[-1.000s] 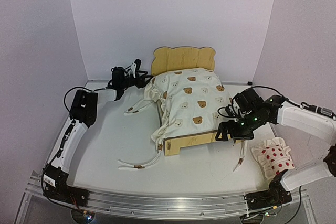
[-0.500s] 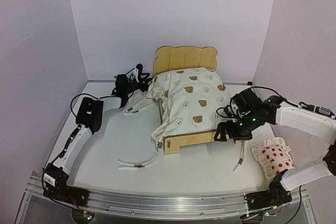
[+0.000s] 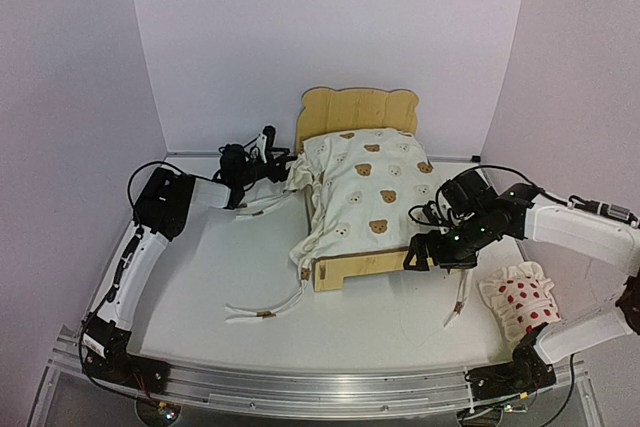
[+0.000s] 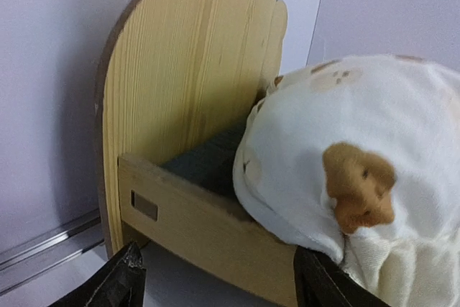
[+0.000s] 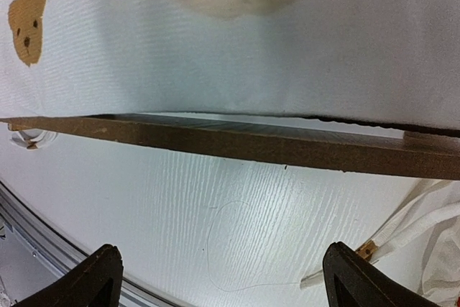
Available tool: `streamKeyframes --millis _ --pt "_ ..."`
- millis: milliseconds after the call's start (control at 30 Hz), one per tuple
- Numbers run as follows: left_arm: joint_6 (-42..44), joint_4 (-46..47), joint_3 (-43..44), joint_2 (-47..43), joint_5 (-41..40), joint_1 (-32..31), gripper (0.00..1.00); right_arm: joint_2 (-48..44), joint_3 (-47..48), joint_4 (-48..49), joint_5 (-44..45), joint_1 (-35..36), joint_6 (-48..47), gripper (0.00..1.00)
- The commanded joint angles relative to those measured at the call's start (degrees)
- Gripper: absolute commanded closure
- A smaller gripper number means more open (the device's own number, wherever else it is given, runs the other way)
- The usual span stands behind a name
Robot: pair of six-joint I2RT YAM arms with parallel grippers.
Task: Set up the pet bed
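Left gripper [image 3: 278, 159], seen from the top external camera, hovered with its fingers parted at the head-end corner of the small light plywood pet bed with a bear-ear-shaped headboard [image 3: 360, 107]. The bed lay just to that gripper's right. A cream bear-print ruffled cushion [image 3: 365, 197] was draped over the frame and hung over the rail nearest this gripper. The right gripper [image 3: 425, 255] sat low at the opposite side, close against the foot-end corner, so the bed lay to its left. Its jaws stood spread wide and held nothing. A small white red-dotted pillow [image 3: 522, 302] lay on the white table [image 3: 200, 267] in front and to the right of that gripper, well apart from the bed. Cream ties [image 3: 265, 312] trailed on the table beyond the foot of the bed.

From the left wrist camera, the left gripper [image 4: 221, 271] showed two dark fingertips [image 4: 126, 271] well apart with nothing between them. The bed's side rail and upright headboard [image 4: 187, 70] stood straight ahead, close by. Dark grey felt base [image 4: 208, 159] showed inside the rail, and the cushion [image 4: 359, 149] bulged over the rail ahead on the right.

From the right wrist camera, the right gripper [image 5: 228, 271] had both fingertips [image 5: 97, 275] at the far corners of the view, gaping and empty. The bed's thin plywood edge [image 5: 251, 145] ran across ahead of them, with the cushion [image 5: 215, 34] lying above it and the table [image 5: 215, 213] on the near side. A tie [image 5: 402, 221] lay ahead to the right.
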Motion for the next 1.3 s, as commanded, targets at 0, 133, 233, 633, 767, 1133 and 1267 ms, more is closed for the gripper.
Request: streamKeyframes --millis 0,133,233,633,767,1133,1267 --pt "-2.9 -3.0 -4.2 -14.0 -8.8 -1.2 0.21 -2.1 1.6 0.8 -0.4 0.4 0.8 0.02" --pt "-4.4 -15.9 -1.5 -17.2 -17.0 -0.3 0.17 -2.7 1.7 0.8 -1.0 0.4 1.3 0.02" --pt "-9.4 -26.6 -0.6 -19.9 -19.6 0.5 0.21 -3.5 1.6 0.8 -1.1 0.4 1.7 0.02" --pt "-31.5 -43.5 -12.2 -28.4 -3.3 0.6 0.14 -5.4 0.8 0.7 -1.6 0.5 3.1 0.02" --pt "-36.8 -41.4 -18.0 -29.5 3.1 0.6 0.13 -6.2 0.1 0.7 -1.4 0.4 3.3 0.02" --pt "-45.0 -24.0 -27.3 -27.0 16.4 0.0 0.16 -7.5 -0.9 0.8 -1.5 0.4 3.6 0.02" --pt "-48.7 -17.4 -28.0 -25.5 17.9 -1.3 0.18 -7.9 -1.2 0.9 -1.2 0.5 3.6 0.02"
